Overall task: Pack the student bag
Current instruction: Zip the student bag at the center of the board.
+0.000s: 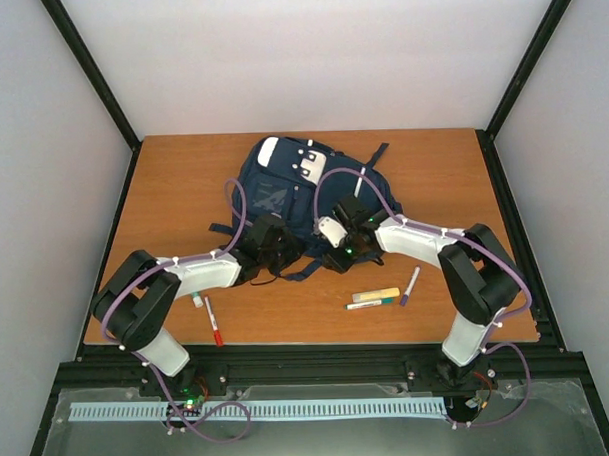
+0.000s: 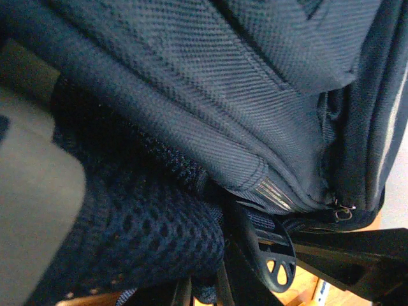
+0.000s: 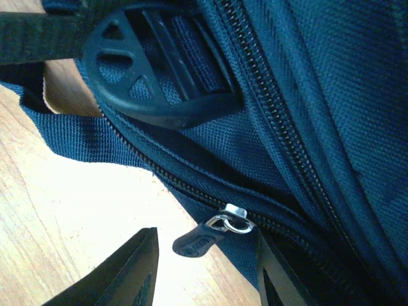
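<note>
Centrally, zipper pull (image 3: 199, 241) lies ungripped between the parted right fingers (image 3: 127, 280); left fingers (image 1: 273, 245) clenched, pressed into student bag (image 1: 283, 184) fabric.

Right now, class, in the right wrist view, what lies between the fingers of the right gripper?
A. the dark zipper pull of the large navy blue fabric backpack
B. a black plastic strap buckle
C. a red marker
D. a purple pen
A: the dark zipper pull of the navy blue fabric backpack lies in the gap of the open right gripper, while the black plastic strap buckle sits well above the fingers.
</note>
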Robot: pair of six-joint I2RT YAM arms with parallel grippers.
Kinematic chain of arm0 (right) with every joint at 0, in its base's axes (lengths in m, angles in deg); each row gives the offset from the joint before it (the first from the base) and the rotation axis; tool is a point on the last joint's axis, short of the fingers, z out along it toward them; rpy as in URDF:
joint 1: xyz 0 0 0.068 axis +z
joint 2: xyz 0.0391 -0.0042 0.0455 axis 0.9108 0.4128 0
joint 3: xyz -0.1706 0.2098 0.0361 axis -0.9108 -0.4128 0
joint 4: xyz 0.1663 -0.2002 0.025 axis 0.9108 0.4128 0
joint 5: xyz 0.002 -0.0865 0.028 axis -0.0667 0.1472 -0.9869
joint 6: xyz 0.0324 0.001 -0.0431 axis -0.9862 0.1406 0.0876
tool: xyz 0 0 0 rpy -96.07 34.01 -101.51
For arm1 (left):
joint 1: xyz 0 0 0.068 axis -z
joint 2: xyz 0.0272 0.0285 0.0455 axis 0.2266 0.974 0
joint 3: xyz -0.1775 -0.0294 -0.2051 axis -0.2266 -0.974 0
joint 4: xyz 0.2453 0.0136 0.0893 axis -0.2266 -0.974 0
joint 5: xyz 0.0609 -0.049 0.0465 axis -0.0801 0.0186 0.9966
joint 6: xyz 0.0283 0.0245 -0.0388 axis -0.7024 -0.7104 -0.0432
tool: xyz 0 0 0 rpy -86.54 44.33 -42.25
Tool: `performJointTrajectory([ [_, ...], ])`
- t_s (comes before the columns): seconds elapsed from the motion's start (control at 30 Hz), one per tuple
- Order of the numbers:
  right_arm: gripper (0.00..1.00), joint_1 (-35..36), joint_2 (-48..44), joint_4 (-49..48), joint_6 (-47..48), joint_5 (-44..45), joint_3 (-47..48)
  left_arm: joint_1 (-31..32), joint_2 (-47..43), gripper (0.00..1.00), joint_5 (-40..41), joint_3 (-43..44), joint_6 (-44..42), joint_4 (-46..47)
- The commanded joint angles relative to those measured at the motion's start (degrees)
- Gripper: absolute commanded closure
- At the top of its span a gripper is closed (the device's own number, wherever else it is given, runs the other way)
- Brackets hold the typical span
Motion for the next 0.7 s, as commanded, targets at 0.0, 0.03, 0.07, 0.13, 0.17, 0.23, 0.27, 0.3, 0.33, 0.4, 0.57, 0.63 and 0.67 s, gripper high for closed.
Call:
performJointTrajectory([
  [0.0,0.57,1.6,2.1,-3.3,-2.4,2.1,2.5,3.2,-3.6,0.99,-4.6,3.3,-0.1,2.8],
  [0.03,0.56,1.9,2.4,-3.3,-2.6,2.7,2.8,3.5,-3.9,0.99,-4.6,3.5,-0.3,2.8],
  [0.07,0.56,2.4,2.7,-3.3,-2.7,3.5,2.9,3.7,-4.2,0.99,-4.6,3.6,-0.4,2.9],
  [0.13,0.56,3.0,3.5,-3.5,-2.9,5.6,3.2,4.3,-4.5,0.99,-4.5,4.0,-1.0,2.6],
  [0.17,0.57,3.2,3.9,-3.6,-3.1,6.5,3.3,4.6,-4.7,0.99,-4.5,4.2,-1.3,2.4],
  [0.23,0.59,3.3,4.9,-3.6,-3.4,8.9,3.7,5.0,-4.9,0.99,-4.3,4.7,-1.7,1.9],
  [0.27,0.62,3.3,5.2,-3.4,-3.4,10.0,4.0,5.2,-5.0,0.99,-4.1,4.7,-1.7,1.8],
  [0.3,0.64,3.3,5.5,-3.1,-3.4,11.1,4.1,5.2,-5.2,0.99,-3.9,4.6,-1.7,1.6],
  [0.33,0.66,3.3,5.5,-2.8,-3.3,11.9,4.2,5.2,-5.3,0.99,-3.6,4.5,-1.7,1.3],
  [0.4,0.71,3.3,4.6,-2.3,-2.9,11.5,3.8,5.2,-5.7,0.99,-2.5,4.5,-2.3,0.1],
  [0.57,0.80,3.3,1.5,-0.5,-1.3,7.3,1.7,5.2,-5.8,0.99,-0.9,4.3,-3.0,-1.6],
  [0.63,0.80,3.3,1.1,0.5,-0.7,5.8,1.3,5.2,-5.7,0.99,-1.0,4.3,-3.0,-1.5],
  [0.67,0.80,3.2,1.0,1.0,-0.4,5.2,1.1,5.2,-5.6,0.99,-0.9,4.3,-3.0,-1.4],
])
